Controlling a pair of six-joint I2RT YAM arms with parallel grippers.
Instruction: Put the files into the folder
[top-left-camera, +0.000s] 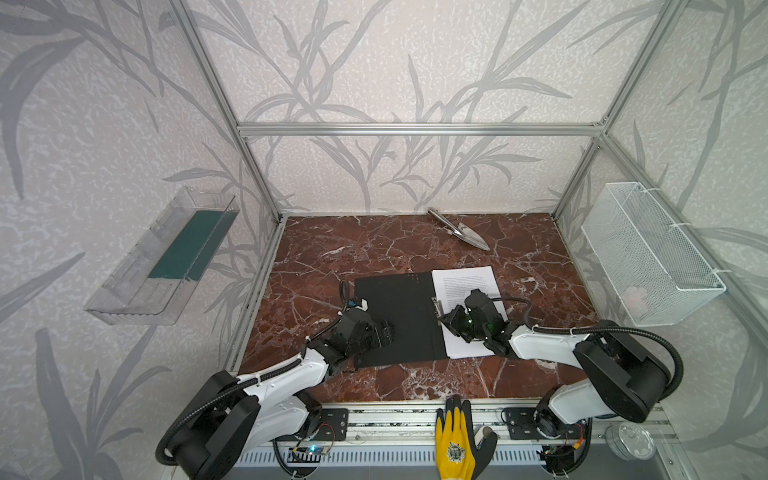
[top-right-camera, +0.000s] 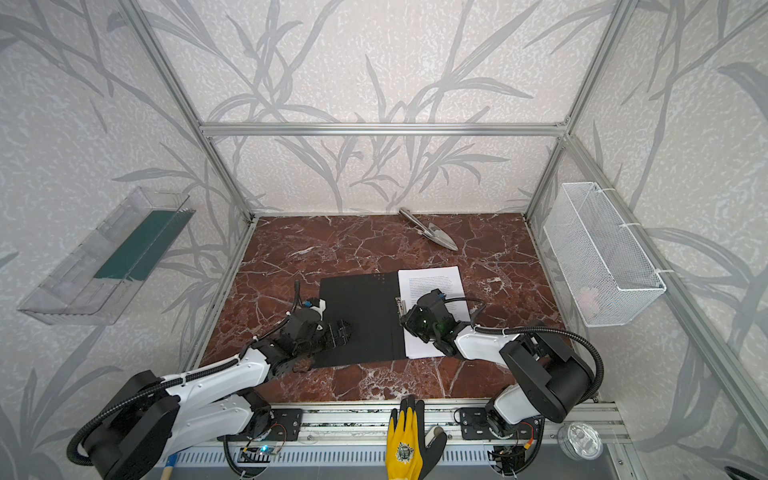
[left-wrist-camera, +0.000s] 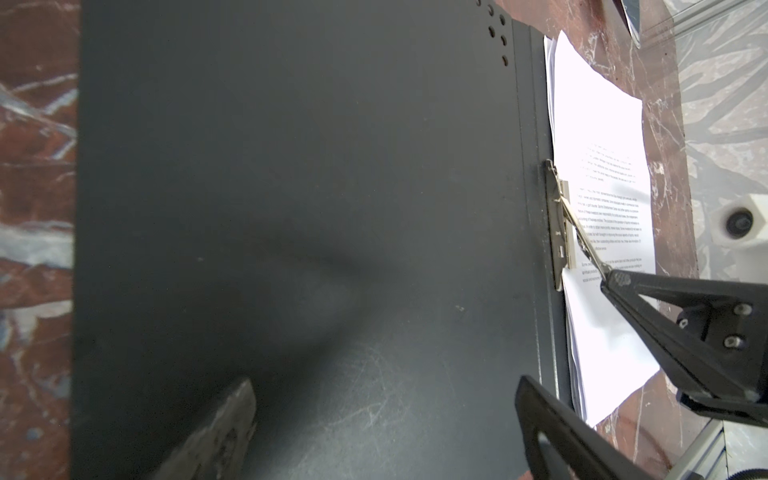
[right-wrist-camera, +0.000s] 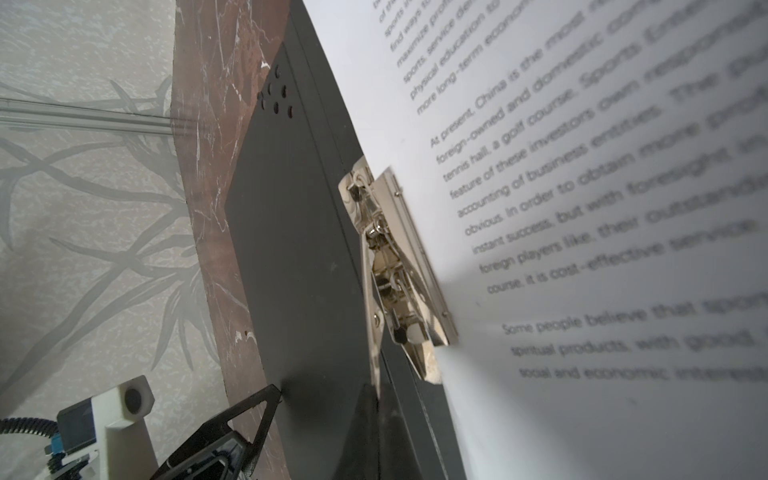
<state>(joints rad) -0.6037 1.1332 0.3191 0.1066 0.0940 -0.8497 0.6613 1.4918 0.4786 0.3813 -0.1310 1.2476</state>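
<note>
The black folder lies open on the marble table, its bare flap filling the left wrist view. The files are a stack of white printed sheets on the folder's right half, beside the spine. A metal clip sits at the spine with its thin lever raised. My right gripper is shut on that lever's end. My left gripper is open, low over the bare flap.
A metal trowel lies near the back wall. A clear bin holding a dark green panel hangs on the left wall. A white wire basket hangs on the right wall. A yellow glove rests on the front rail.
</note>
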